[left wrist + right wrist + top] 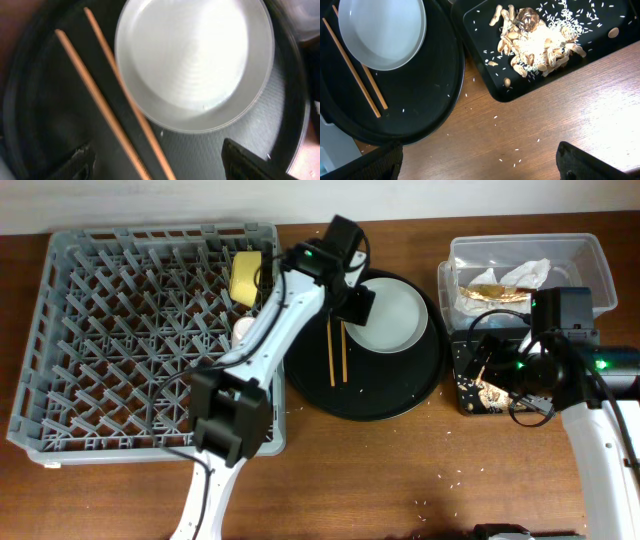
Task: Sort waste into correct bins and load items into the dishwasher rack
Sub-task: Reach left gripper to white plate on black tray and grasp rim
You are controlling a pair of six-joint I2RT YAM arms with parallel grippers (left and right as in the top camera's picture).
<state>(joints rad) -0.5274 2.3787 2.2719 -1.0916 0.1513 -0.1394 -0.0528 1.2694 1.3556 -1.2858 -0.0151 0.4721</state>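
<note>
The pale grey-green plate (388, 315) lies on the round black tray (400, 395), at mid-worktop toward the far edge. The two wooden chopsticks (337, 352) lie side by side on the same tray, just beside the plate on the side facing the left edge. The left pincer (355, 302) hangs over the plate's left rim with its jaws spread wide and nothing between them.

The grey rack (120, 330) fills the left end of the worktop (420, 480). The yellow block (245, 275) sits in its far right section.

The clear tub (590, 255) stands at the far right corner and contains the white napkin (530, 272) and the brown-gold wrapper (490, 292). The black rectangular tray (480, 50), on the tub's near side, carries the food scraps (540, 40) and rice. The right pincer (468, 365) is above that tray's left end, jaws apart and empty.
</note>
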